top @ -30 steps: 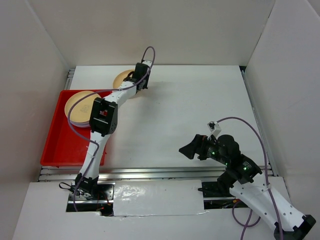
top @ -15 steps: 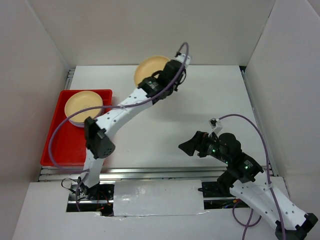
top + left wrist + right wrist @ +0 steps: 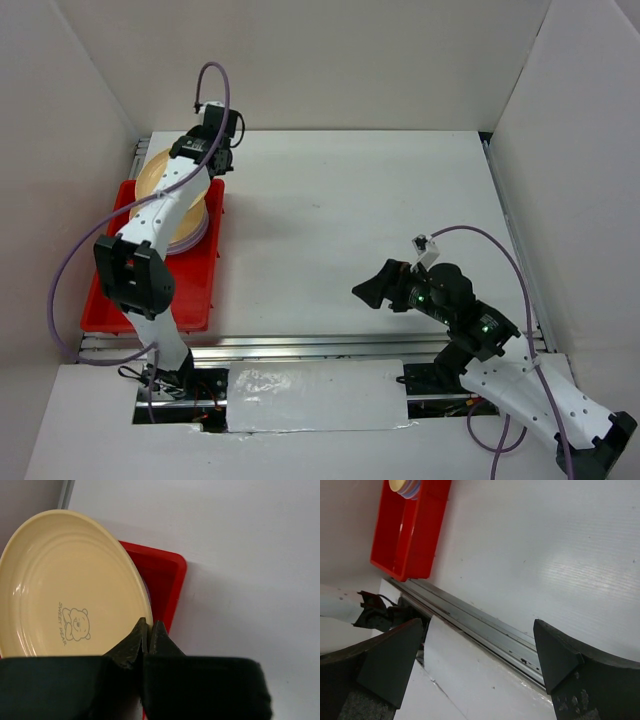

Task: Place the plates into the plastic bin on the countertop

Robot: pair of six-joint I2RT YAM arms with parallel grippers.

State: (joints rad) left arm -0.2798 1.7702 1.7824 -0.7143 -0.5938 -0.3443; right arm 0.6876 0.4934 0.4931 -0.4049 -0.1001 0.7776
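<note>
Clamped the left gripper (image 3: 148, 628) on the rim of the orange-yellow plate (image 3: 65, 580), above stacked plates (image 3: 196, 233) in the red bin (image 3: 198, 292). Held the right gripper (image 3: 476, 650) spread apart, empty.

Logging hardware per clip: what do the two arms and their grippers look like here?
The left arm and right arm have white links, black joints and a trailing purple cable. The left gripper and right gripper are black with wedge-shaped fingers.

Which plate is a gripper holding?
The pale yellow bear-print plate, pinched at its rim by the left gripper over the red bin; the other plates lie stacked in the bin.
</note>
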